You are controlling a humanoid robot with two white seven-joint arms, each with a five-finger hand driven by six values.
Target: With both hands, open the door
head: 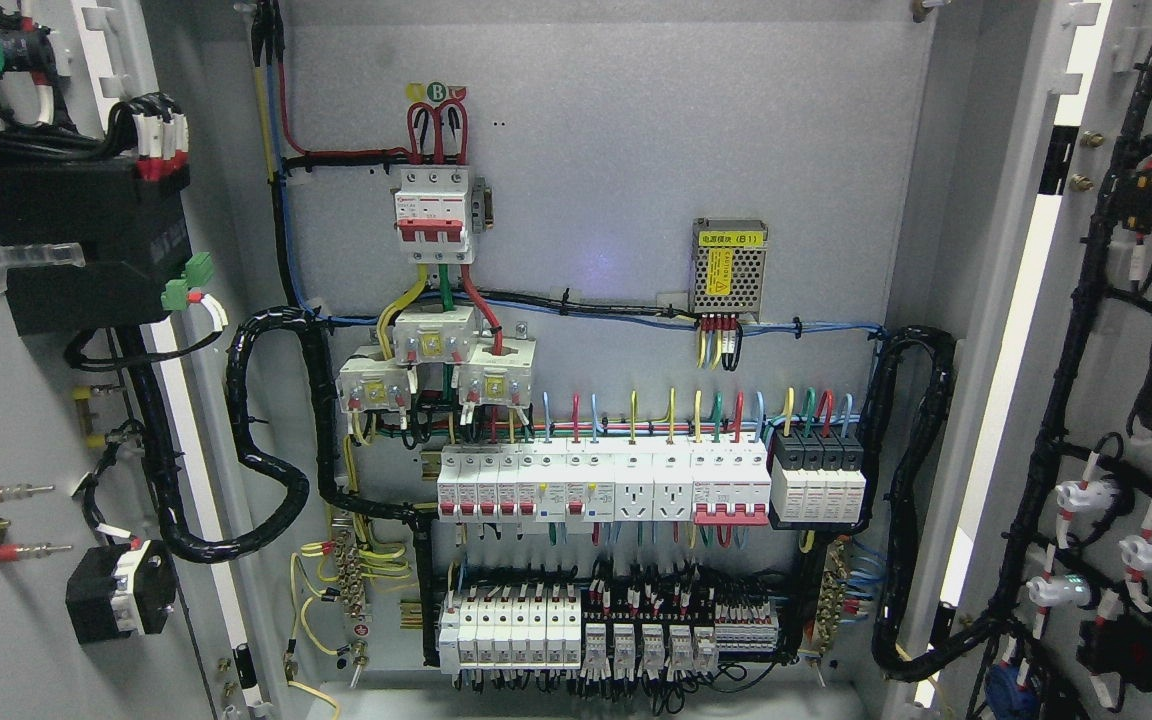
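An electrical cabinet stands wide open in the head view. Its left door (16,400) is swung out at the left edge, inner face toward me, carrying black components and wire bundles. Its right door (1126,330) is swung out at the right edge, also inner face toward me, with black cable looms and white lamp backs. Between them the grey back panel (616,150) shows in full. Neither of my hands nor any arm appears in the picture.
On the back panel sit a red-and-white main breaker (431,215), a perforated metal power supply (729,265), a row of white breakers (601,485) and lower terminal blocks (576,630). Thick black cable conduits (266,440) loop from the doors to the panel.
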